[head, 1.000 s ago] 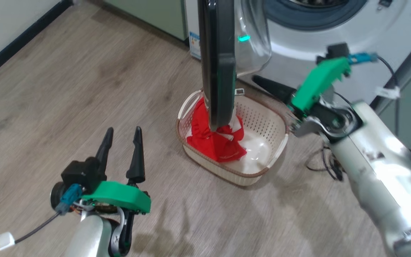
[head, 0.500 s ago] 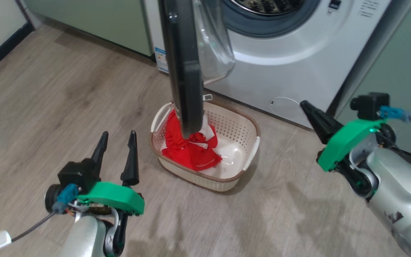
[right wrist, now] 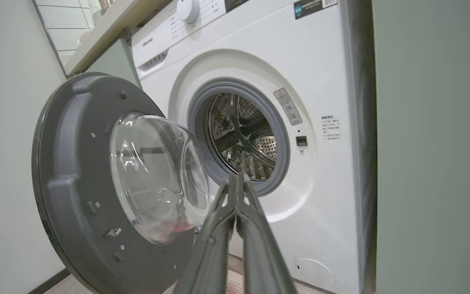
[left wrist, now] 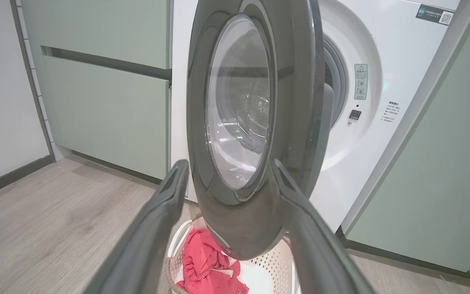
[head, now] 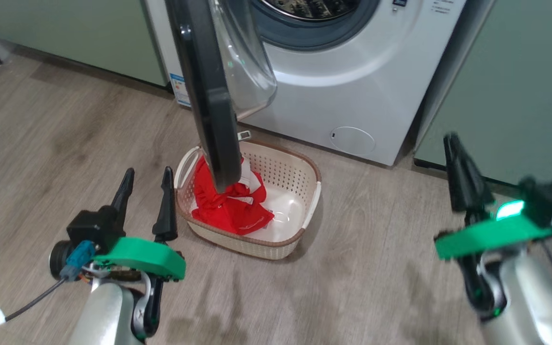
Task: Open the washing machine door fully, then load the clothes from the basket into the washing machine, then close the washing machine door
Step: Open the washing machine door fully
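Observation:
The washing machine (head: 352, 91) stands at the top, its steel drum (right wrist: 243, 134) exposed. The washing machine door (head: 204, 91) hangs open, edge-on above the basket (head: 300, 167) on the floor. Red clothes (head: 228, 208) lie in the basket's left half, partly hidden by the door. My left gripper (head: 147, 172) is open just left of the basket, holding nothing. From the left wrist the door (left wrist: 259, 122) looms ahead of the left gripper (left wrist: 227, 167), clothes (left wrist: 206, 265) below. My right gripper (head: 452, 143) is shut and empty, far right of the basket. The right gripper (right wrist: 238, 177) points toward the drum mouth.
Pale green cabinets flank the washer on the left (head: 89, 38) and right (head: 520, 96). A small round white flap (head: 352, 140) sits low on the washer front. Wood floor (head: 376, 258) spreads between my two arms.
The head camera has swung, shifting the whole picture left. My right arm has drawn back from beside the basket and door to the lower right, fingers now pointing up. The left gripper holds its pose.

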`<state>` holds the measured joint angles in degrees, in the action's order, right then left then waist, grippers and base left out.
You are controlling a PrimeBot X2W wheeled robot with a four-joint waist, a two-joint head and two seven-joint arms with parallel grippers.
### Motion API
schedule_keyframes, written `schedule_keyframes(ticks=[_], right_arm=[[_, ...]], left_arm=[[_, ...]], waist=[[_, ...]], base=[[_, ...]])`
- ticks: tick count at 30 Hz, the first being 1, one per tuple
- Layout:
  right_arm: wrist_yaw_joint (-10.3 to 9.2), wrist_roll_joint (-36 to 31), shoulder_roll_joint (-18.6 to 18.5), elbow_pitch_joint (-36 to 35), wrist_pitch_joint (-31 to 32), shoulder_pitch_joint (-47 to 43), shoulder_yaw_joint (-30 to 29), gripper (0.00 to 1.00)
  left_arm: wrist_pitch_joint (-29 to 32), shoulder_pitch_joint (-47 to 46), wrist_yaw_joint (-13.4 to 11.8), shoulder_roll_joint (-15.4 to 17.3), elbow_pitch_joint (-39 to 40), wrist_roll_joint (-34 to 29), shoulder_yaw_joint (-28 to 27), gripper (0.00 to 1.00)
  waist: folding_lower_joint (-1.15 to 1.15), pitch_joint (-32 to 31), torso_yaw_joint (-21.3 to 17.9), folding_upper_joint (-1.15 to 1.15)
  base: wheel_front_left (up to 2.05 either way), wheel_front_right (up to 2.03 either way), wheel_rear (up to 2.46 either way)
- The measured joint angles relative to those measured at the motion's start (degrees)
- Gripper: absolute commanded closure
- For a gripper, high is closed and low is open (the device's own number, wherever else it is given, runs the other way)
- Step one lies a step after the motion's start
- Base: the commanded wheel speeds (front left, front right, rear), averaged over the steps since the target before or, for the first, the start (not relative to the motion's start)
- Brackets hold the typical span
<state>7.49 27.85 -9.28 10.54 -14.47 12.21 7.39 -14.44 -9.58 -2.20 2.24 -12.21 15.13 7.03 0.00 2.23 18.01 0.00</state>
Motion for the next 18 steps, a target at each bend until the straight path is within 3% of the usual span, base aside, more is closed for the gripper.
schedule_keyframes(ticks=[9,10,11,12,18], right_arm=[[0.00,-5.3,4.0,-2.1,0.0,-5.2,-1.1,1.00],[0.00,-6.0,4.2,-2.1,0.0,-5.3,-1.2,0.69],[0.00,-6.5,4.5,-2.1,0.0,-5.5,-1.3,0.21],[0.00,-6.6,4.8,-1.9,0.0,-5.8,-1.4,0.00],[0.00,-6.6,5.5,-1.1,0.0,-6.6,-1.6,0.00]], left_arm=[[0.0,0.6,0.1,0.0,0.2,-0.6,-0.8,0.00],[0.0,0.8,0.1,0.0,0.2,-0.6,-0.9,0.00],[0.0,1.0,0.1,0.0,0.2,-0.6,-1.0,0.00],[0.0,1.4,0.1,0.0,0.2,-0.6,-1.0,0.00],[0.0,2.8,0.1,0.0,0.0,-0.6,-0.3,0.00]], waist=[[0.00,0.1,-1.1,0.00],[0.00,0.1,-1.1,0.00],[0.00,0.1,-1.1,0.00],[0.00,0.1,-1.1,0.00],[0.00,-0.1,-0.9,0.00]], base=[[0.00,0.00,0.00],[0.00,0.00,0.00],[0.00,0.00,0.00],[0.00,0.00,0.00],[0.00,0.00,0.00]])
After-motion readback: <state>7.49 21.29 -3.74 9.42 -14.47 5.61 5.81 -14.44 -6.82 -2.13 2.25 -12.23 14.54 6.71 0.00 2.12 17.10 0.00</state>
